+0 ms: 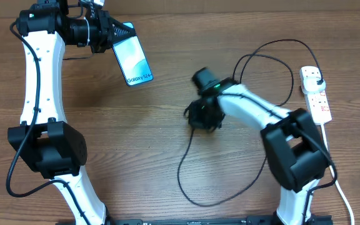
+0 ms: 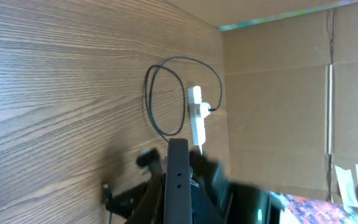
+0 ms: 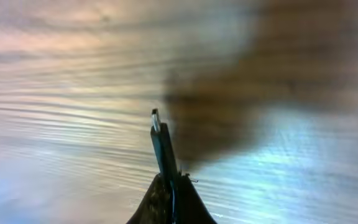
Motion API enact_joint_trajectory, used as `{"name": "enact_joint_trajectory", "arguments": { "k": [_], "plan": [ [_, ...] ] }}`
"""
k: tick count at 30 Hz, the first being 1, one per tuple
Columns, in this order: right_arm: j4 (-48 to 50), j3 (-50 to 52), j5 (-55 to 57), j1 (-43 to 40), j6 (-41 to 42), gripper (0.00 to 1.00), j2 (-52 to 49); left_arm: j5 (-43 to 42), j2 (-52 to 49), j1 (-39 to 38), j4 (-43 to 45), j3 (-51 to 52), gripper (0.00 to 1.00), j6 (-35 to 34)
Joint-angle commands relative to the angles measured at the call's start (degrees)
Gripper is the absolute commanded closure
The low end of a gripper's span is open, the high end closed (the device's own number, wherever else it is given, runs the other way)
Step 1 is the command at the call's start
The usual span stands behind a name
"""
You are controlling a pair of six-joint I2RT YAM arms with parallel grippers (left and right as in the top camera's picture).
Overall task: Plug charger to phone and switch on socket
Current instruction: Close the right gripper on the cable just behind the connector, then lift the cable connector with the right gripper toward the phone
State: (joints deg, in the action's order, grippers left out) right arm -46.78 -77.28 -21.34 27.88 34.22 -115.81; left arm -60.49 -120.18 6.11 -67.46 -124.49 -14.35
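Observation:
My left gripper (image 1: 107, 34) is shut on the phone (image 1: 132, 59) and holds it above the far left of the table, its blue-teal screen facing up and tilted. In the left wrist view the phone (image 2: 178, 168) shows edge-on as a dark bar between the fingers (image 2: 178, 211). My right gripper (image 1: 202, 116) sits mid-table, shut on the charger's connector (image 3: 161, 146), whose tip points out ahead of the fingers (image 3: 173, 186). The black cable (image 1: 186, 181) loops over the table to a plug head (image 1: 317, 79) sitting in the white socket (image 1: 315, 94) at the right.
The wooden table (image 1: 167, 87) carries the cable loops near the front middle and back right. The socket's white cord (image 1: 337, 181) runs toward the front right. A cardboard wall (image 2: 278, 93) stands behind the socket (image 2: 196, 115).

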Motion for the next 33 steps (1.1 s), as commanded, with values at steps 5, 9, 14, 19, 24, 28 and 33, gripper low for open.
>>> {"name": "enact_joint_trajectory", "arguments": {
  "k": [5, 9, 14, 19, 24, 28, 33],
  "plan": [
    [11.85, -1.25, -45.81, -8.87, -10.73, 0.96, 0.09, -10.14, -0.37, -0.13, 4.07, -0.63, 0.96, -0.7],
    [22.58, -1.25, -61.51, -10.19, -10.67, 0.96, 0.09, -15.02, -0.37, -0.13, 12.31, -0.63, 0.96, -7.04],
    [30.71, -1.25, -68.57, -9.81, -9.14, 0.96, 0.09, -16.11, -0.37, -0.07, 27.67, -0.63, 0.96, -23.28],
    [34.64, -1.25, -68.57, -9.79, -5.07, 0.96, 0.13, -16.11, -0.37, -0.13, 40.44, -0.63, 0.96, -32.96],
    [44.35, -1.25, -68.54, -9.77, 4.57, 0.96, 0.31, -15.39, -0.37, -0.42, 45.35, -0.63, 0.96, -36.06],
    [60.63, -1.25, -68.19, -9.73, 19.41, 0.96, 0.42, -15.32, -0.37, -0.5, 45.88, -0.63, 0.96, -36.06],
    [90.31, -1.25, -63.52, -9.55, 45.09, 0.96, 0.42, -15.1, -0.37, -0.5, 45.88, -0.63, 0.96, -37.35]
  ]
}}
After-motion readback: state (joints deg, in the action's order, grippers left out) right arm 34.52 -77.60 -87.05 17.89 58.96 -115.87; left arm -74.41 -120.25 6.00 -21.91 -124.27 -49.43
